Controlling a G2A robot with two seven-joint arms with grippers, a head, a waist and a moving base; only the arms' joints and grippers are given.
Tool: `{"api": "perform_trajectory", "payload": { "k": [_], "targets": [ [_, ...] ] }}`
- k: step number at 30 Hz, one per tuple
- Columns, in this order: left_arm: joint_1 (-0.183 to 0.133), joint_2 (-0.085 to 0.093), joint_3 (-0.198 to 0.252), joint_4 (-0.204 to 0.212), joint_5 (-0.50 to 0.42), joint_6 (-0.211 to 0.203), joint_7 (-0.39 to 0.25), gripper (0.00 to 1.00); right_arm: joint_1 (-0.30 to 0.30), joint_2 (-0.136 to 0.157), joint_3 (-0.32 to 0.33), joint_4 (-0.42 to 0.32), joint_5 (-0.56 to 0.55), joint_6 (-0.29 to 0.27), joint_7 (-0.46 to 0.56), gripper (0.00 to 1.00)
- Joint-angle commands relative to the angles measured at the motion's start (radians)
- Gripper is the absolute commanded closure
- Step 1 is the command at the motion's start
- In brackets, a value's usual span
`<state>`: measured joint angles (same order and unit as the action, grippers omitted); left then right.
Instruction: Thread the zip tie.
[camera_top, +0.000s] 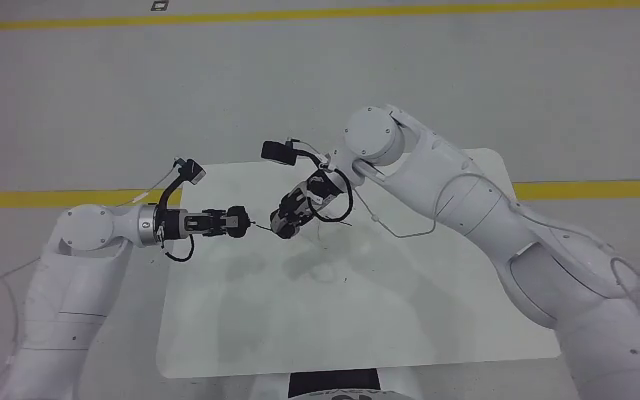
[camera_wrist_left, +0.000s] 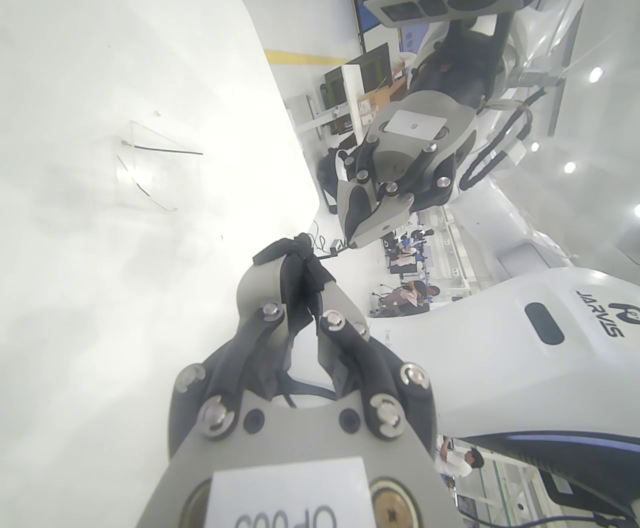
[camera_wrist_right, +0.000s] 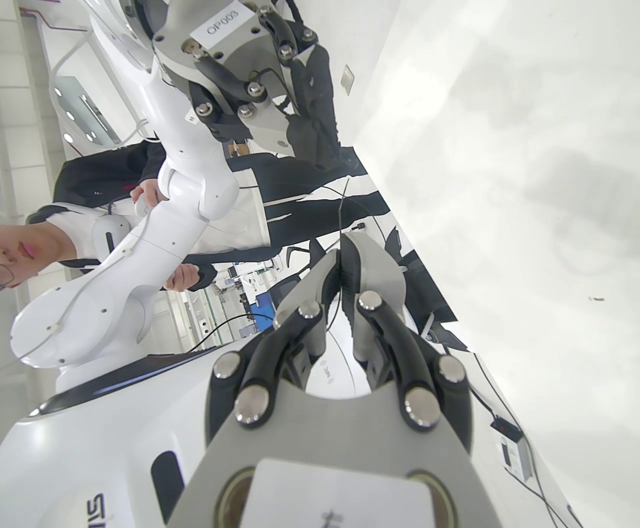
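Black zip tie (camera_top: 262, 226) spans the short gap between the two pincers, clear of the white table (camera_top: 400, 320) beneath them. Left pincer (camera_top: 237, 221) is clamped on one end of the strand. Right pincer (camera_top: 283, 226), directly opposite and tip to tip with it, is clamped on the other end, the strand passing between its pads (camera_wrist_right: 331, 274). The pincer tips stand near each other but do not touch.

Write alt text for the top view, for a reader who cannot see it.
The left tool and the right tool face each other above a white table. Each is shut on a thin black zip tie that spans the small gap between them. Yellow floor lines run beyond the table.
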<state>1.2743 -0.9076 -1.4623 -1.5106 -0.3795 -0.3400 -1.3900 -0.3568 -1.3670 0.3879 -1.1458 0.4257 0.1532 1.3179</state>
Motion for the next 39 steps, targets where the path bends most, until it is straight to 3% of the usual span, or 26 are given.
{"api": "perform_trajectory", "payload": {
  "k": [1,39],
  "targets": [
    [0.0,0.0,0.0,0.0,0.0,0.0,0.0,1.0,-0.001,-0.003,0.004,0.004,-0.006,-0.001,0.001,1.0],
    [0.0,0.0,0.0,0.0,0.0,0.0,0.0,1.0,-0.034,-0.033,0.075,0.021,-0.097,0.009,0.045,1.0]
  ]
}}
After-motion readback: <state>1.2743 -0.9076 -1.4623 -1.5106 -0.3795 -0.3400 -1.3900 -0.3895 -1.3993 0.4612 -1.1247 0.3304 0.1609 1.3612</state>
